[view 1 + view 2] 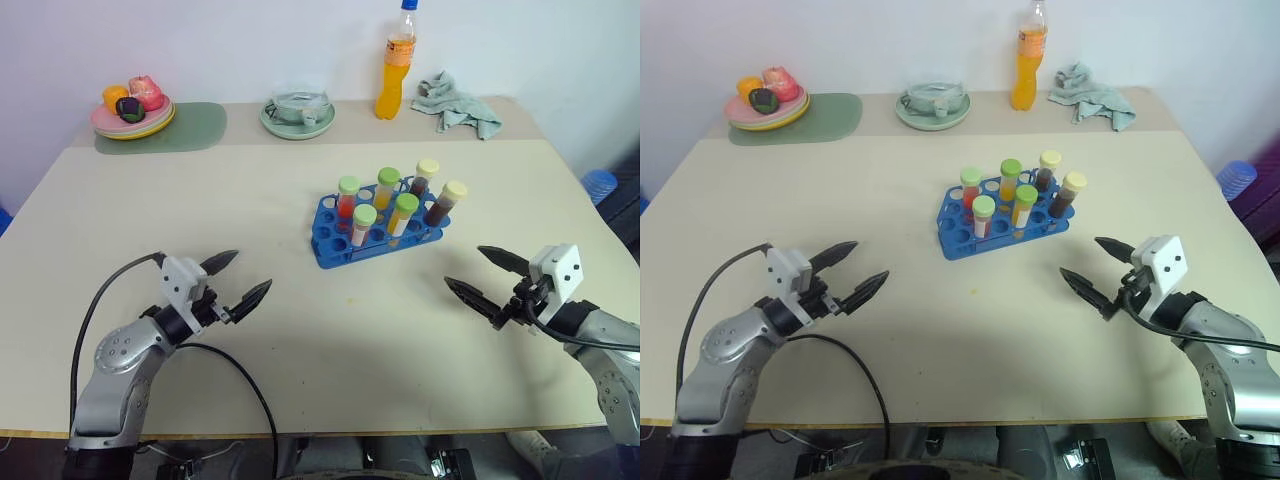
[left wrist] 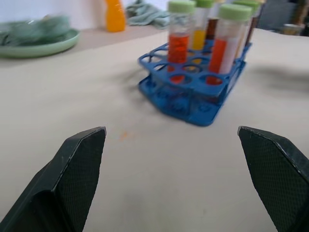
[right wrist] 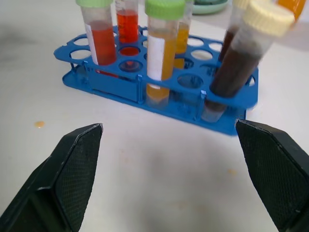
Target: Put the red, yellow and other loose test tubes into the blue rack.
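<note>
Six tubes stand in the rack [image 1: 375,232]; both end effectors are empty.

The rack sits mid-table [image 1: 300,180], holding green-capped tubes [image 1: 365,222] and cream-capped tubes [image 1: 447,200]. The left end effector [image 1: 245,278] and the right end effector [image 1: 487,277] hover over the table's near half, fingers spread apart, each well apart from the rack.
</note>
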